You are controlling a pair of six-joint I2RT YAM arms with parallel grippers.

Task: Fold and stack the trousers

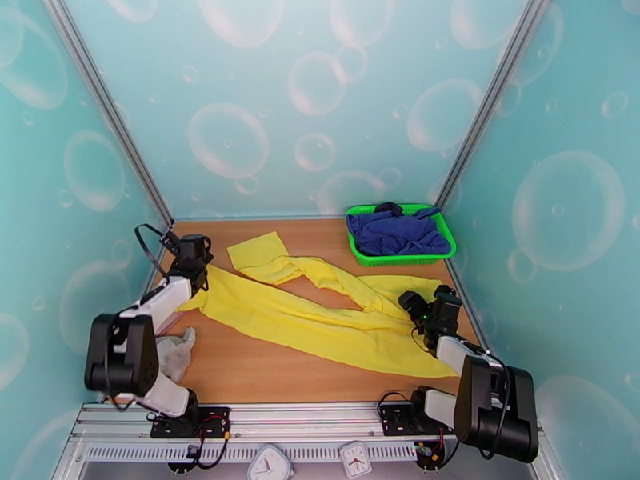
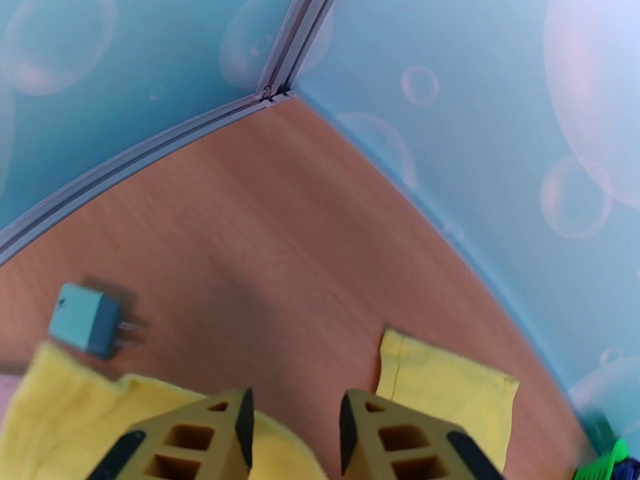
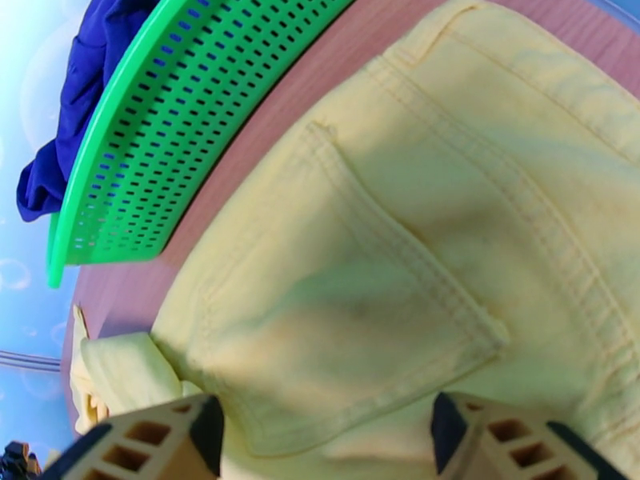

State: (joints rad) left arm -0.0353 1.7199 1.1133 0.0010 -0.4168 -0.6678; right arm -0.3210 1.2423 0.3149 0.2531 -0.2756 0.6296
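The bright yellow trousers (image 1: 320,322) lie spread across the wooden table, the waist at the right and both legs running left. One leg ends near the back (image 1: 256,254); the other reaches the left edge. My left gripper (image 1: 194,262) hovers over that left leg end, open (image 2: 294,430), with yellow fabric (image 2: 72,410) under one finger and bare wood in the gap. My right gripper (image 1: 418,303) is open (image 3: 320,442) just above the waist, its fingers wide on either side of a back pocket (image 3: 352,298).
A green basket (image 1: 362,254) with a dark blue garment (image 1: 396,231) stands at the back right, close to the trousers' waist (image 3: 200,114). A small grey-white cloth (image 1: 172,354) lies by the left arm. A small blue-grey block (image 2: 84,318) sits on the wood near the left wall.
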